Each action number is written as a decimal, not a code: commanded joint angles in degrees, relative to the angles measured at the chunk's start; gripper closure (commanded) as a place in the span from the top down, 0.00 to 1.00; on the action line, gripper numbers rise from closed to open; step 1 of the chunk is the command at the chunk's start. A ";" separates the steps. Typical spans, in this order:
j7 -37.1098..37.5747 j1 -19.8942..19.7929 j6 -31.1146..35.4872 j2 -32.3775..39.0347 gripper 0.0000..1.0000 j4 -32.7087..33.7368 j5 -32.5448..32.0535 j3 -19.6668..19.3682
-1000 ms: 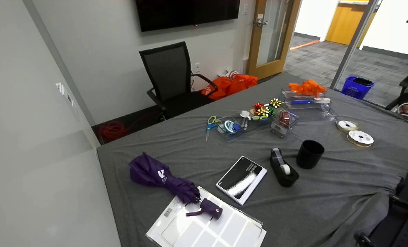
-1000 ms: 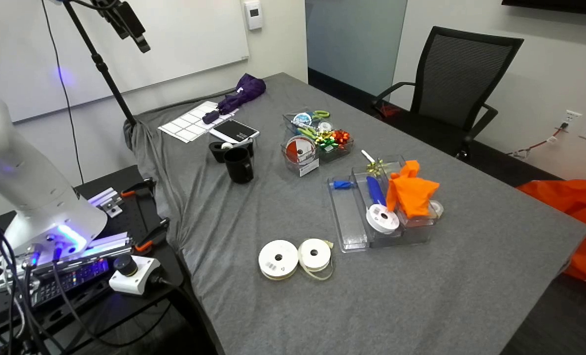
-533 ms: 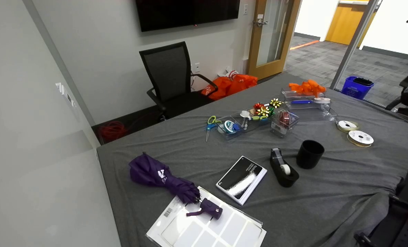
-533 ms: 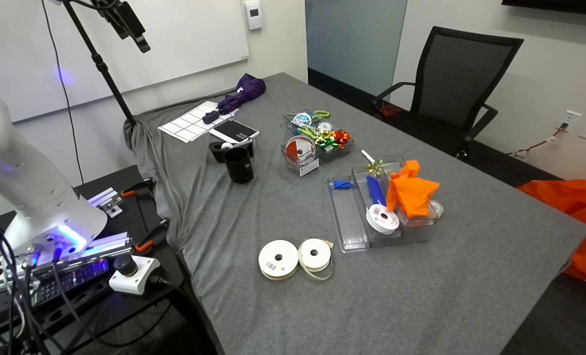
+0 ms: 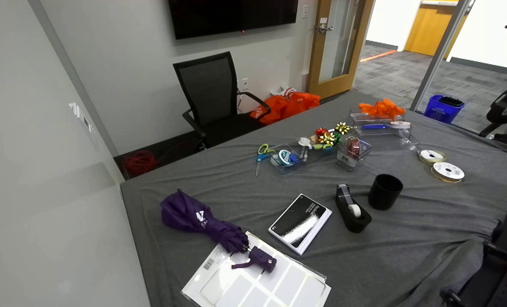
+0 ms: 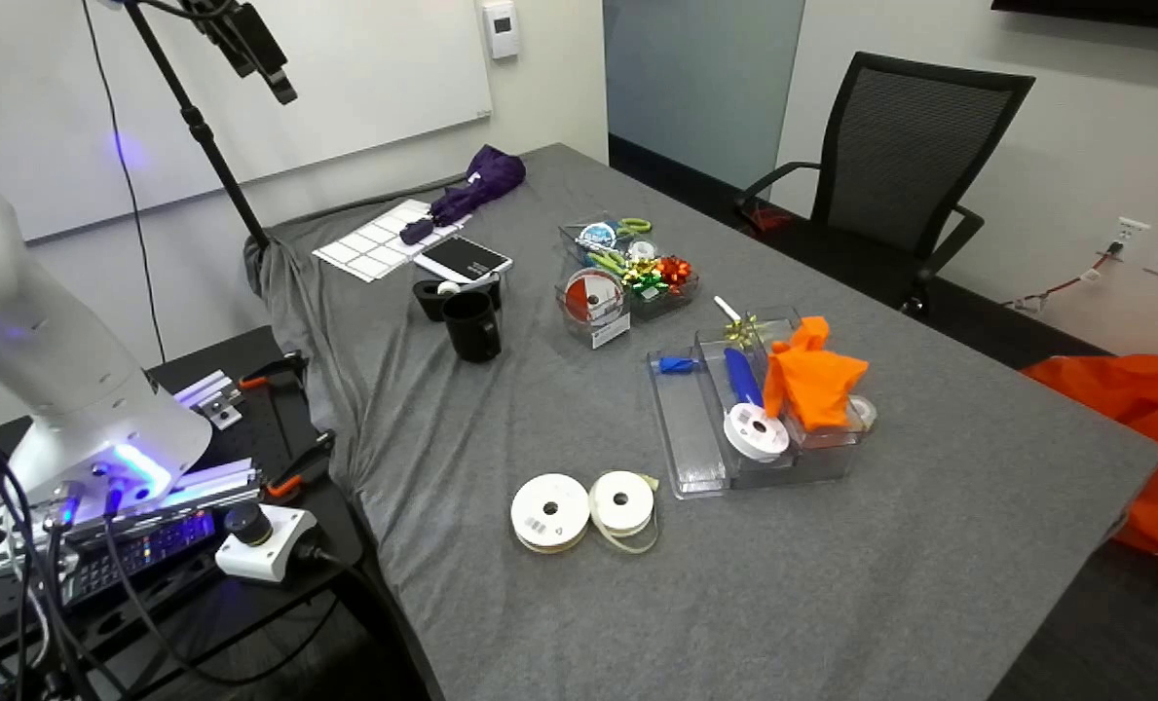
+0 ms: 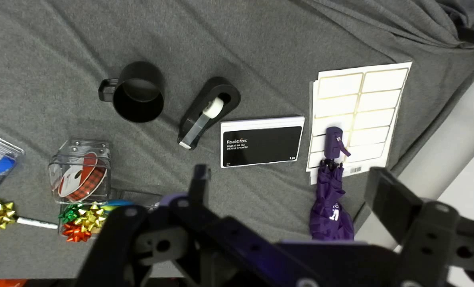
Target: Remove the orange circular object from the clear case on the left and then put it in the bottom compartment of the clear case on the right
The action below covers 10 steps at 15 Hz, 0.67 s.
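Observation:
The orange-red ribbon spool (image 6: 593, 295) stands inside a small clear case (image 6: 573, 326). It also shows in an exterior view (image 5: 353, 146) and at the lower left of the wrist view (image 7: 86, 175). The other clear case is tiered (image 6: 691, 453); a small blue item (image 6: 677, 364) lies in its lowest compartment. A blue handle (image 6: 743, 377), a white spool (image 6: 756, 432) and orange cloth (image 6: 817, 385) are on its higher tiers. My gripper (image 7: 290, 171) is open and empty, high above the table; one finger shows at the top left of an exterior view (image 6: 281, 90).
A black mug (image 6: 471, 326), tape dispenser (image 7: 209, 111), black-topped box (image 7: 262, 142), label sheets (image 7: 356, 115) and purple umbrella (image 7: 330, 207) lie below my gripper. Two white ribbon spools (image 6: 551, 513) lie near the tiered case. Bows (image 6: 674, 273) and scissors (image 5: 262, 155) are near the small case.
The arm and the table's objects have not visibly moved. In an exterior view, a dark figure at the right edge has shifted, and its hand no longer shows.

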 commanded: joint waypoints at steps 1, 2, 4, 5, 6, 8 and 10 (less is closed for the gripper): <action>1.78 -1.22 2.46 1.02 1.00 0.21 1.78 0.62; 3.07 -1.58 3.73 1.75 1.00 0.71 2.23 0.68; 6.67 -2.92 8.48 4.15 1.00 1.78 3.12 0.78; 8.76 -3.77 11.07 5.39 1.00 2.26 3.17 0.83; 10.50 -4.78 13.59 7.38 1.00 3.21 2.82 0.60; 14.32 -7.00 18.65 11.41 1.00 4.61 2.26 0.68; 18.65 -9.37 22.61 15.31 1.00 6.18 1.91 1.40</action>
